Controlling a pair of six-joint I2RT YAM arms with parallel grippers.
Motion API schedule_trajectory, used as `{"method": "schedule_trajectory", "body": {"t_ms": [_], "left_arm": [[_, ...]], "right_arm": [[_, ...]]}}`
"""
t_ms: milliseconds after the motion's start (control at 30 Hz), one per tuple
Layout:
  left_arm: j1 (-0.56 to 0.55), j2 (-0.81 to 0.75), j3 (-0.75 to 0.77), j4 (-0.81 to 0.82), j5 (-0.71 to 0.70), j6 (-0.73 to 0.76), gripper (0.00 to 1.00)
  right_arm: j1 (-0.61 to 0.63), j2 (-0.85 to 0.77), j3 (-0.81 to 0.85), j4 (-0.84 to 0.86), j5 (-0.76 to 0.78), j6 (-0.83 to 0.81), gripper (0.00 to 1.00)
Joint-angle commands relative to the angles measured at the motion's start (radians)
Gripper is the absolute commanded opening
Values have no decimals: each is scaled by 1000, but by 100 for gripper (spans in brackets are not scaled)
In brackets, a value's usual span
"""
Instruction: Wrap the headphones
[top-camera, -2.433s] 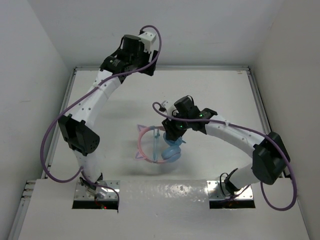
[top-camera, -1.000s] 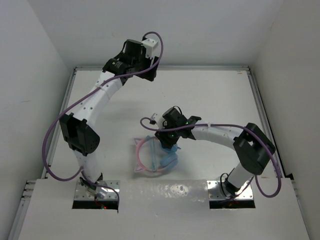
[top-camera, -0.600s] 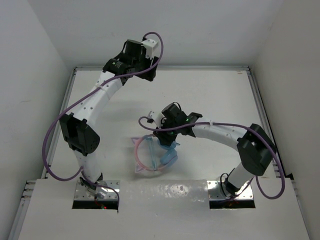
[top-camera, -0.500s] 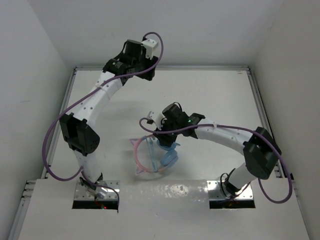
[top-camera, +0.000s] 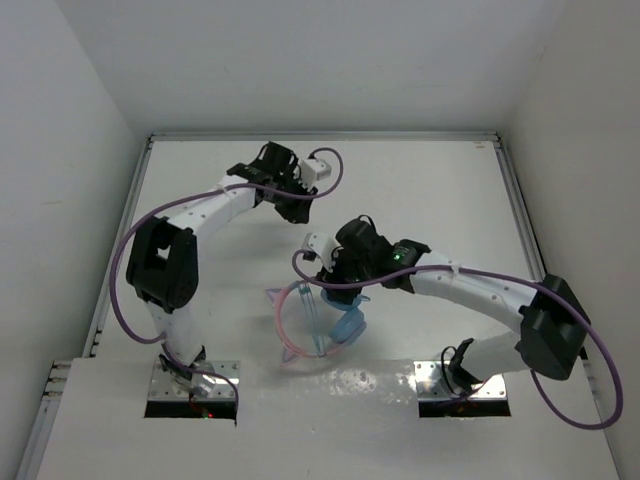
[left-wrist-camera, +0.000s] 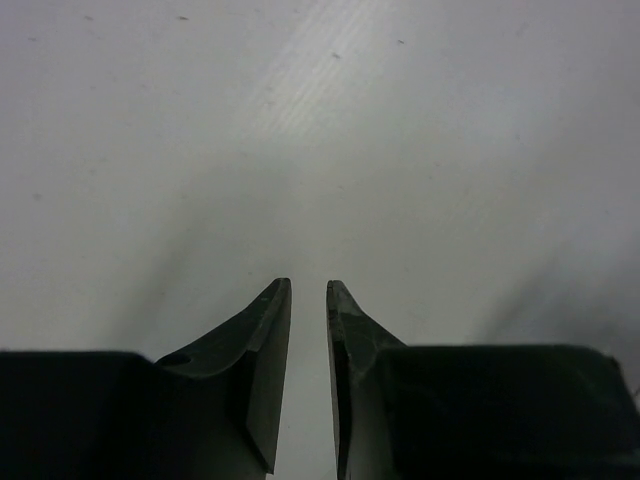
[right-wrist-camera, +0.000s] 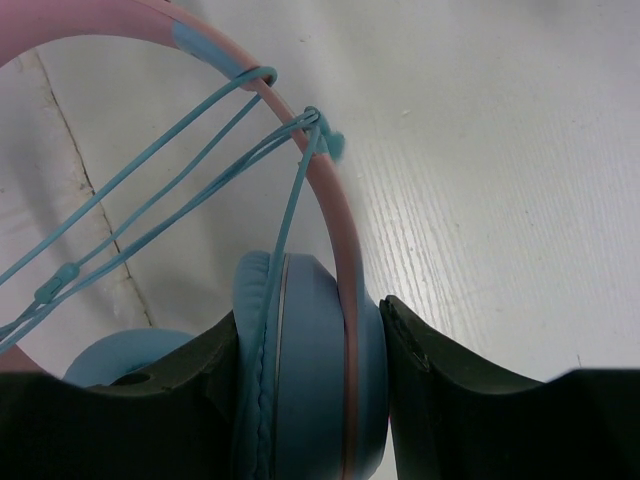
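Since the task needs the set held firm while its lead is wound, the overhead view shows the headphones (top-camera: 345, 325) held above the table (top-camera: 420, 190) near the front centre. The right gripper (top-camera: 335, 290) is down on their blue cup. The left arm (top-camera: 215, 205) reaches toward the centre, behind them.

Left wrist view: the left gripper (left-wrist-camera: 308, 285) has its fingers drawn nearly together with only a slit between them. It holds nothing and hangs over bare table.

Right wrist view: the right gripper is clamped across one ear cup (right-wrist-camera: 300, 390) and the pink headband (right-wrist-camera: 330, 190) beside it. The teal cable (right-wrist-camera: 150, 190) already runs in several strands across the band's arc, hooked at the band. Judgement: wrapping is partly done. The grip at the cup probably serves as an anchor.
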Motion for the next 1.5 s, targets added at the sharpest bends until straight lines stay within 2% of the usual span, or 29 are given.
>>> {"method": "schedule_trajectory", "body": {"t_ms": [0, 200, 300, 367, 667, 1000, 1200, 1467], "left_arm": [[7, -100, -57, 84, 213, 107, 19], [-10, -124, -255, 165, 559, 91, 22], [-36, -128, -347, 254, 614, 30, 24], [-42, -121, -372, 326, 622, -19, 24], [-60, -84, -429, 423, 653, -65, 23], [-62, -55, -469, 400, 673, 2, 23], [-67, -64, -499, 363, 665, 39, 23], [-45, -41, -547, 421, 659, -71, 24]], "right_arm": [[0, -76, 1, 43, 21, -1, 0], [2, -124, -42, 51, 18, 5, 0], [0, -148, -72, 65, 26, 25, 0], [0, -168, -88, 80, 37, 37, 0], [-3, -168, -95, 108, 136, 58, 0], [-27, -148, -64, 151, 150, 68, 0], [-75, -109, -70, 195, 120, 136, 0], [-109, -75, -141, 257, 143, 199, 0]]}}
